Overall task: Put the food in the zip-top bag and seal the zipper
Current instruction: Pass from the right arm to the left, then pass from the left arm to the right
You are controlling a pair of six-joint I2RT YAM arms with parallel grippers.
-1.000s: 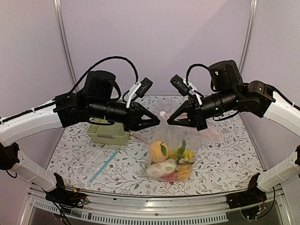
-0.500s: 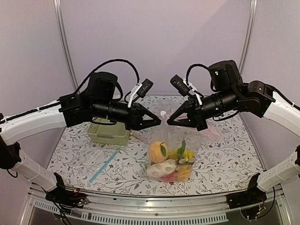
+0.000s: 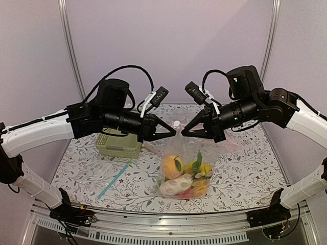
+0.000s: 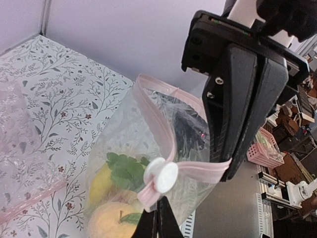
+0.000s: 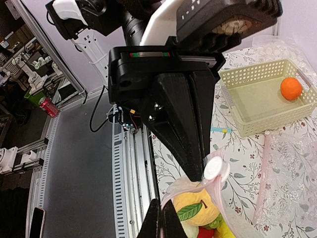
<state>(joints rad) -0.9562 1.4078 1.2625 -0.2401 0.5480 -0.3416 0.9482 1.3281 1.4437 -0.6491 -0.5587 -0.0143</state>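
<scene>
Two-point hold on the thin pale pink zipper strip [image 4: 198,168] of the large crinkly clear zip-top bag [image 3: 186,153]. Pinched by the left gripper [image 3: 171,133] just beside the round white slider [image 4: 161,176], and by the right gripper [image 3: 186,131] further along, both pressed together. Sits below and between the grippers, holding small plastic toy fruits and vegetables [image 3: 176,176]. Judged as the sealing step. Next: release the right gripper and move it to the slider, keep the strip taut, run the slider along the gaping stretch. Note one small orange ball [image 5: 291,88] in the pale green lattice basket [image 5: 247,119] beneath the left arm.
</scene>
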